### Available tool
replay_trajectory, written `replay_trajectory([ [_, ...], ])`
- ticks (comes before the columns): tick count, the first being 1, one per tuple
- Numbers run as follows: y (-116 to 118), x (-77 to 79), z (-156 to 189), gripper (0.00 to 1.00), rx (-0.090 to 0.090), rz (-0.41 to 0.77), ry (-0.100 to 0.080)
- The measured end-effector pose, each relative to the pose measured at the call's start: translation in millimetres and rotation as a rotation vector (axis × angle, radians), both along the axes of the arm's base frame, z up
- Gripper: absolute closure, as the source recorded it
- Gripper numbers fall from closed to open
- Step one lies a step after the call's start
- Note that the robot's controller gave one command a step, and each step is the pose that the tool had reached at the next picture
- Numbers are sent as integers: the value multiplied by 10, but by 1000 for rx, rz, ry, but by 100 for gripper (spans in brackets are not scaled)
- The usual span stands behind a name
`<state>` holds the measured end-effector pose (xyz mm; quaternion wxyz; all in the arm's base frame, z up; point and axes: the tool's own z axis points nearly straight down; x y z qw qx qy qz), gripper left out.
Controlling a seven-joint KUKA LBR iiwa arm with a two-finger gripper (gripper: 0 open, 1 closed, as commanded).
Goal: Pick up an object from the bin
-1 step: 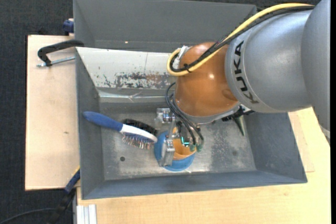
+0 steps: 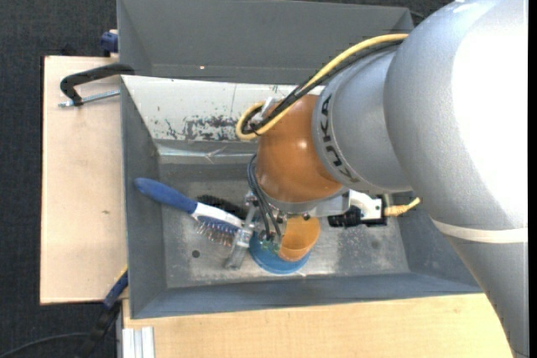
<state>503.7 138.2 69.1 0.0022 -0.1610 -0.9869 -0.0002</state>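
Note:
My gripper (image 2: 242,244) is low in the front middle of the bin, under the arm's orange cover. Its metal tip rests at the bristle end of a brush (image 2: 186,204) with a blue handle and a white head, which lies slanted across the left of the floor. Behind the brush head lies a small black thing (image 2: 220,204). Just right of the gripper sits a round blue thing (image 2: 277,262), with an orange rounded thing (image 2: 299,237) on top of it. I see nothing held in the gripper.
The arm and its orange cover hang over the middle and right of the bin and hide the floor beneath them. Bare floor shows at the front left and along the right side. The bin's walls slope inward.

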Motion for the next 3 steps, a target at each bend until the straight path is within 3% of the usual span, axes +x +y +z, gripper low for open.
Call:
replay_trajectory([
  [1,55,110,181,0,1,412,-12],
  [2,40,107,174,100,0,407,-9],
  [3,-131,318,2203,100,0,487,-19],
])
